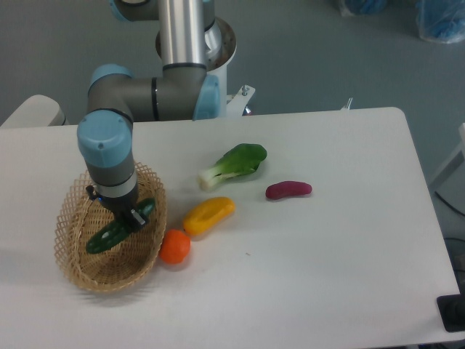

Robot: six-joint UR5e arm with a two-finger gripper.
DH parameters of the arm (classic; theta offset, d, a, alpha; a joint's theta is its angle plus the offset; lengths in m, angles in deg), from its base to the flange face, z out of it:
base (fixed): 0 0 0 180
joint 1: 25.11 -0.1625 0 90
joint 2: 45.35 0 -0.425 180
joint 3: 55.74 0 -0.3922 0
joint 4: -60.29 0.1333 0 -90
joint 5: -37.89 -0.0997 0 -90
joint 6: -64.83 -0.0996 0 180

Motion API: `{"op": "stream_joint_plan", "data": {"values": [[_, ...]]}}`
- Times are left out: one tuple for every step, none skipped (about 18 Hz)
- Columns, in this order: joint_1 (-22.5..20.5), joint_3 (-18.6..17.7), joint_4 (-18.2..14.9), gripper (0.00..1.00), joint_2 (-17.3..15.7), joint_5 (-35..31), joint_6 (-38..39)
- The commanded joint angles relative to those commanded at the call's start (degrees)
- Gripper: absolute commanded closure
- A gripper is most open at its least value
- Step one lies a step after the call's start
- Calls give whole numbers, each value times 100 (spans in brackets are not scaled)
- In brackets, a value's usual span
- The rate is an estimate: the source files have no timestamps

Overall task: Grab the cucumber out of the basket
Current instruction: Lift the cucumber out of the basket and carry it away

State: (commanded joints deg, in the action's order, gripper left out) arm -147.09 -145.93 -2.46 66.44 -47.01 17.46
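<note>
The dark green cucumber (105, 238) lies slantwise inside the tan wicker basket (109, 281) at the table's left front. Its lower end points to the front left and its upper end sits near the basket's right rim. My gripper (129, 220) comes straight down into the basket. Its dark fingers stand on either side of the cucumber's middle and appear closed on it. The gripper hides the middle of the cucumber. I cannot tell whether the cucumber rests on the basket floor or hangs just above it.
An orange round fruit (174, 246) touches the basket's right side. A yellow pepper (208, 214), a bok choy (234, 164) and a purple eggplant (288, 190) lie to the right on the white table (327, 276). The arm's base stands at the back.
</note>
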Motion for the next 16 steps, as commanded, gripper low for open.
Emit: {"op": "stream_joint_plan", "data": {"values": [[-131, 114, -9, 96, 44, 0, -26], [-246, 185, -18, 96, 80, -9, -70], [-334, 273, -26, 96, 132, -17, -149], [-448, 343, -35, 96, 167, -26, -280], [-632, 388, -53, 96, 229, -26, -481], [-825, 423, -114, 96, 282, -26, -771], [-975, 449, -167, 95, 326, -26, -1104], [-1107, 449, -185, 95, 352, -35, -1403], [-1256, 458, -211, 95, 387, -53, -1659], [-1380, 484, -211, 95, 440, -70, -1887], [-1511, 511, -211, 95, 519, -79, -2099], [-1608, 581, -211, 95, 606, -140, -2292], [-1705, 651, -211, 95, 677, -193, -2468], [-1793, 739, -211, 95, 730, -193, -2644], [-1855, 835, -211, 95, 817, -193, -2802], [-1908, 949, -229, 95, 905, -193, -2960]]}}
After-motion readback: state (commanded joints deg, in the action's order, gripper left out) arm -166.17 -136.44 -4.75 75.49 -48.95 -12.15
